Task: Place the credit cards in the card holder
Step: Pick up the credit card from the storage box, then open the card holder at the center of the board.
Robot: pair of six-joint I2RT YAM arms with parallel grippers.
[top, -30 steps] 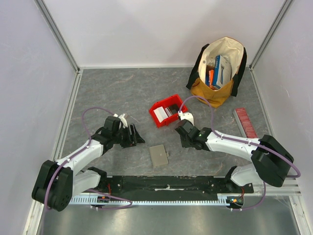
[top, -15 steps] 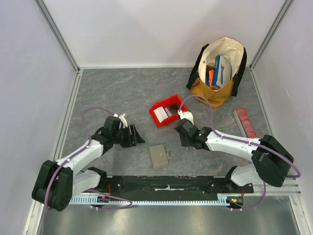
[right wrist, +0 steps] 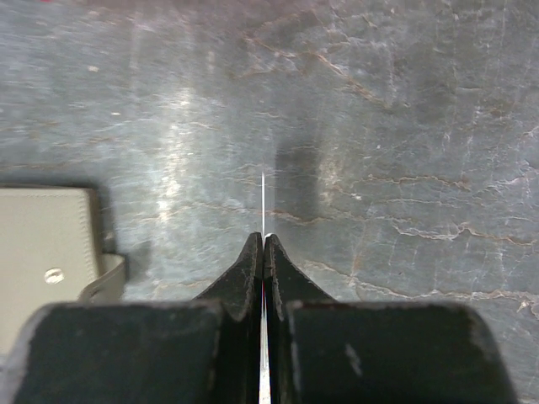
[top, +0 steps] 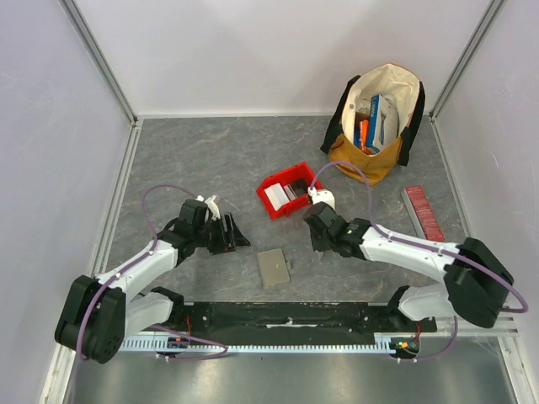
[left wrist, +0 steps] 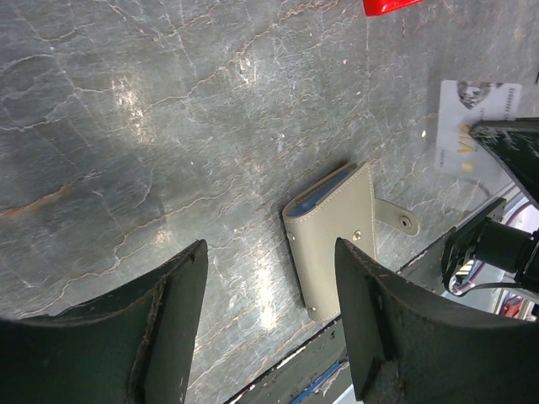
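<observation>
Red bin [top: 278, 178], tote bag [top: 362, 160] (boxes [top: 375, 118] inside)

One red plastic bin [top: 276, 180] stands on the table. In front of it lies one flat grey-olive folding wallet [top: 273, 268], and the right gripper holds one white plastic card [left wrist: 463, 118]; the cards inside the bin cannot be counted. To the right of the bin lies one long red ribbed box [top: 423, 211]. Behind it to the right stands one cream-and-mustard fabric bag [top: 364, 162] holding several upright colourful boxes [top: 376, 118]. Two white-and-black robot arms flank the bin, one on the left [top: 143, 269] and one on the right [top: 404, 248].

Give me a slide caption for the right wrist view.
Right gripper pinches a credit card edge-on over the table, card holder at left.
</observation>
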